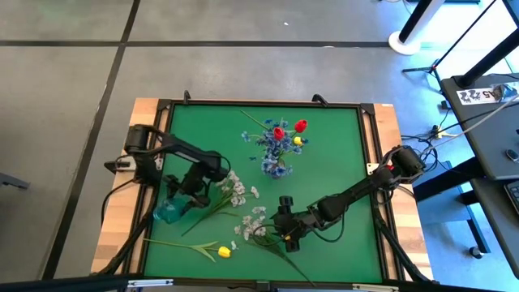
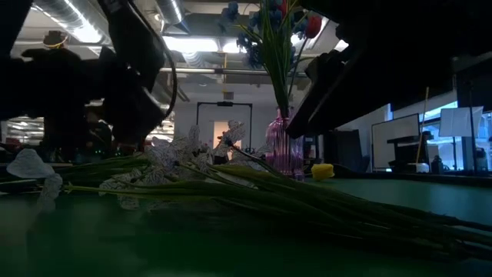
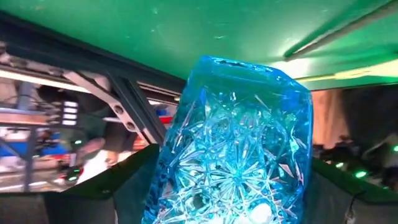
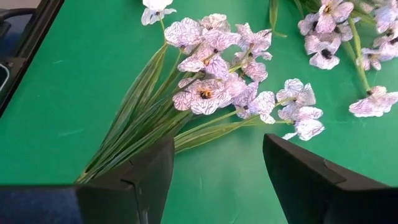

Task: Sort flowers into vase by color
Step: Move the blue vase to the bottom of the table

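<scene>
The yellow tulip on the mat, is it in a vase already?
No, the yellow tulip lies flat on the green mat, apart from both vases.

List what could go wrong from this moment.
1. The left gripper holds the blue glass vase near the mat's edge; it may slip or tip.
2. The open right gripper hovers above the mat, to one side of the white spray's stems; closing here might catch none.
3. A dragged spray could bump the pink vase.

- Left arm: reaches inward from the left table edge; left tool [image 1: 174, 204] lowered near the table, fingers wide, apparently gripping.
- Right arm: stretched diagonally toward the table's front; right tool [image 1: 285, 237] fingers parted.
</scene>
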`<action>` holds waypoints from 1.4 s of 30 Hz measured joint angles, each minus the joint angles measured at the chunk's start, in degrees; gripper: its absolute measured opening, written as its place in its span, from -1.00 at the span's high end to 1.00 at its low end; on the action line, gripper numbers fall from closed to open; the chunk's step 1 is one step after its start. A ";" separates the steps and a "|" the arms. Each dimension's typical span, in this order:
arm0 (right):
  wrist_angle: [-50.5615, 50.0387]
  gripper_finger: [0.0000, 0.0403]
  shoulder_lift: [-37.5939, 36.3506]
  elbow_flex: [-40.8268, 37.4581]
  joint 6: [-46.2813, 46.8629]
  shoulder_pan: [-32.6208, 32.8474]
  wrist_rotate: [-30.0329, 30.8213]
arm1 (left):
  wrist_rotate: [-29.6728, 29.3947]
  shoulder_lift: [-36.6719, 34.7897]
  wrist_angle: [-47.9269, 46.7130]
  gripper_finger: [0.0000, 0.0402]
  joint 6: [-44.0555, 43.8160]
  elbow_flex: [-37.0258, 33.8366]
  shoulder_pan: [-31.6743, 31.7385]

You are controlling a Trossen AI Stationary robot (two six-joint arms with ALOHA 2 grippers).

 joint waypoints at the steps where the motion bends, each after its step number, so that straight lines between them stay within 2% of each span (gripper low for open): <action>1: -0.04 -0.22 0.00 0.00 0.08 0.00 0.00 | 0.00 0.82 -0.02 -0.47 1.19 0.00 -0.31; 4: -0.07 -0.22 0.00 0.00 0.09 0.00 -0.03 | -0.71 2.88 1.00 -0.47 2.50 0.02 -1.25; 8: -0.09 -0.22 0.00 0.00 0.11 0.00 -0.03 | -4.73 5.06 4.09 -0.47 2.32 0.02 -2.19; 12: -0.19 -0.22 0.00 0.00 1.27 0.00 -0.03 | -5.35 5.79 4.19 -0.47 2.23 0.04 -2.87; 18: -0.29 -0.22 0.00 0.00 1.36 0.00 -0.03 | -8.71 5.80 3.94 -0.53 2.23 0.04 -3.17; 24: 1.32 -0.22 0.00 0.00 0.97 -0.12 1.46 | -13.93 5.04 2.48 -0.47 3.60 0.07 -4.00; 29: 6.68 -0.22 0.00 1.45 -3.75 -0.50 3.29 | -13.29 1.76 3.83 -0.47 3.87 0.09 -6.07; 32: 6.47 -0.22 0.00 4.18 -7.46 0.26 9.00 | -11.40 -1.80 4.29 -0.47 2.85 0.13 -7.72; 35: 6.13 -0.22 0.26 6.66 -12.04 2.54 16.10 | -6.85 -6.95 7.83 -0.47 0.69 0.13 -9.76; 39: 6.81 -0.22 2.69 10.45 -20.11 6.90 26.52 | -1.29 -14.48 18.04 -0.47 -6.93 0.13 -11.84; 42: 7.72 -0.22 6.23 13.71 -28.24 9.95 34.31 | -0.66 -18.86 29.34 -0.47 -15.71 0.13 -12.33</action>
